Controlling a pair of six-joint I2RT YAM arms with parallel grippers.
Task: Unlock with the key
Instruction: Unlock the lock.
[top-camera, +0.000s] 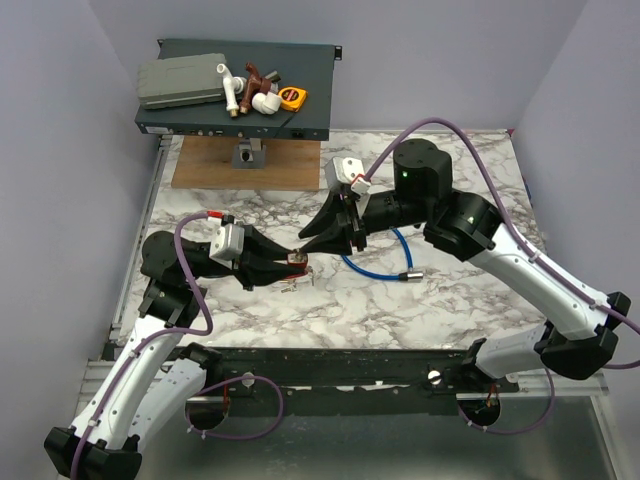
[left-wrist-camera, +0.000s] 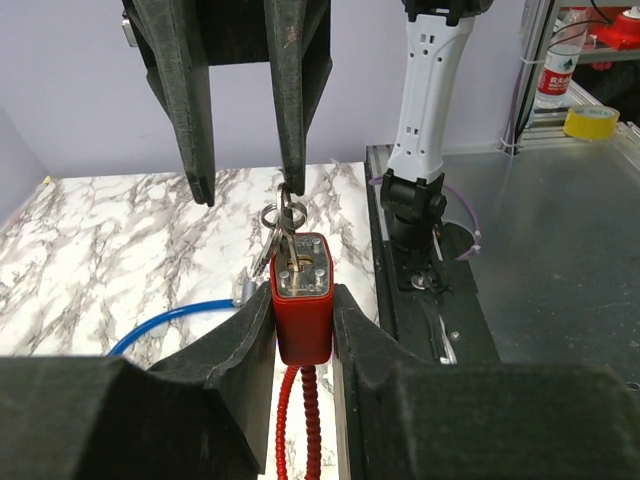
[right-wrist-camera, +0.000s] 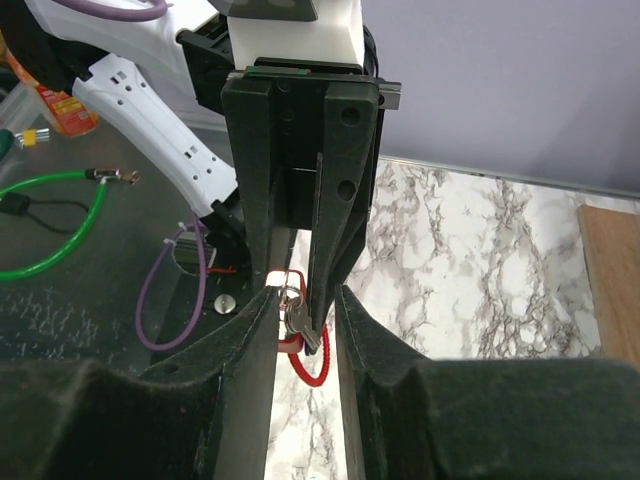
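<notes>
At the left, the left gripper (left-wrist-camera: 303, 300) has its fingers pressed against both flanks of the red block-shaped lock body (left-wrist-camera: 303, 330). It holds the lock above the white marble table (left-wrist-camera: 100, 250), metal face turned towards the other arm, and the red coiled cable (left-wrist-camera: 297, 425) runs back between the fingers. The small silver key (left-wrist-camera: 288, 240) stands in that face, seemingly seated in the slot. Its long axis runs out from the lock straight towards the right gripper (left-wrist-camera: 248, 192), with its ring at the outer end. The right arm is therefore the nearer one to the key's head and meets it end-on. Its fingers stand partly spread, wider than the key; one fingertip (left-wrist-camera: 292, 178) touches the ring and the other is clear of it, so nothing is pinched. The turn, on this reading, depends on centring the head between those fingers before they close.
</notes>
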